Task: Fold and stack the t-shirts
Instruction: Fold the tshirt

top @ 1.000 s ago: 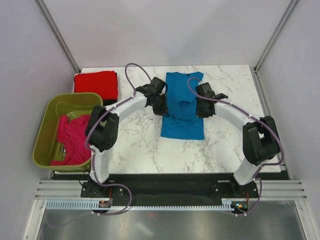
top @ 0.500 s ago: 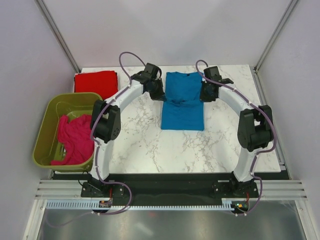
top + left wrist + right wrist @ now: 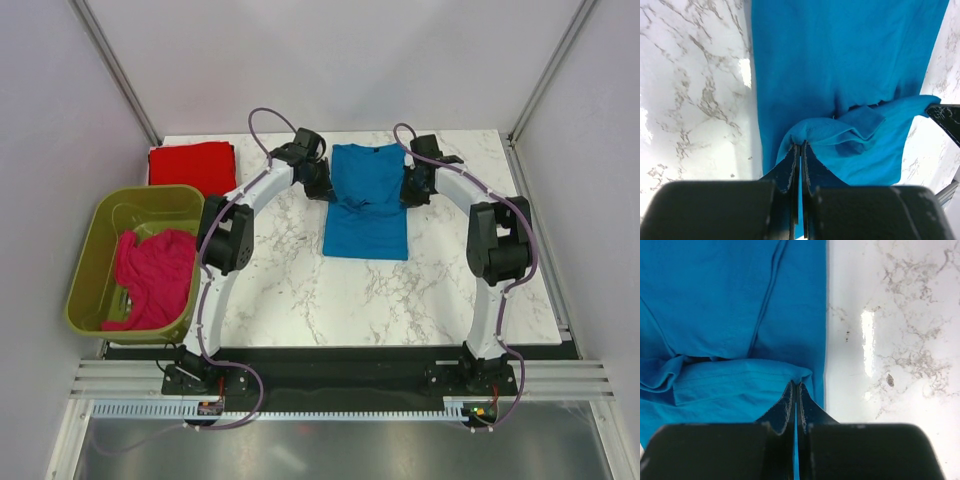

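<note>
The bright blue t-shirt (image 3: 366, 205) lies lengthwise on the marble table, its far part flat and a fold bunched across the middle. My left gripper (image 3: 322, 188) is shut on the folded cloth at the shirt's left edge; in the left wrist view (image 3: 800, 146) its tips pinch a blue fold (image 3: 840, 135). My right gripper (image 3: 409, 190) is shut on the same fold at the right edge (image 3: 796, 385). The red t-shirt (image 3: 193, 167) lies folded at the table's far left. The magenta-pink t-shirt (image 3: 152, 279) lies crumpled in the tub.
The olive-green plastic tub (image 3: 100, 237) stands off the table's left side. Grey walls and metal posts enclose the table. Bare marble (image 3: 340, 300) lies in front of the blue shirt.
Both grippers have carried the blue shirt's fold from mid-shirt toward the far end, flattening the bunched cloth. The arms have stretched further out.
</note>
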Tool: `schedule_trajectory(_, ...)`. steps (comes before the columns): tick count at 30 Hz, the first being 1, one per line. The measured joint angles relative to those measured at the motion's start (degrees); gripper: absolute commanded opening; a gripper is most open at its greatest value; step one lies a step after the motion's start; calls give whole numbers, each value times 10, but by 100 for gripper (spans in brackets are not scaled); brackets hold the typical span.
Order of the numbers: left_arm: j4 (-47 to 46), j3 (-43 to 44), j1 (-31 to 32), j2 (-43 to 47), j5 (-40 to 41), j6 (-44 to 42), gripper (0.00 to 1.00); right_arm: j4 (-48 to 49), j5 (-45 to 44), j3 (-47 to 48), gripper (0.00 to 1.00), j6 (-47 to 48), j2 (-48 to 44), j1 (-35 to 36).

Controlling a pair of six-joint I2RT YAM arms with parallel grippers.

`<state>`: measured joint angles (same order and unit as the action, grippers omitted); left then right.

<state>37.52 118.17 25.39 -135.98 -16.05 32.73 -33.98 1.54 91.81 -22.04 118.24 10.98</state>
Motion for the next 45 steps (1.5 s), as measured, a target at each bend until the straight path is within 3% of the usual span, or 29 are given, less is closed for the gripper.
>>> schedule_trajectory(16,-14,17,-12,-14,-16,0,2,-3,13,3,0,-1,0,-18)
schedule_trajectory(19,-19,29,-13,-22,-22,0,7,-3,13,6,1,-1,0,-20)
schedule_trajectory(23,-25,39,-16,-37,-25,0,18,-3,14,34,13,-4,15,-24)
schedule_trajectory(24,-25,40,-18,-39,-25,-1,20,-3,15,44,21,-7,21,-26)
schedule_trajectory(26,-24,40,-23,-40,-22,-5,22,-3,15,60,23,-10,31,-29)
schedule_trajectory(35,-24,24,-35,-11,-12,-39,22,2,13,31,18,-29,7,-31)
schedule_trajectory(45,-33,25,-17,-4,-62,-43,22,29,31,1,17,-31,-5,-14)
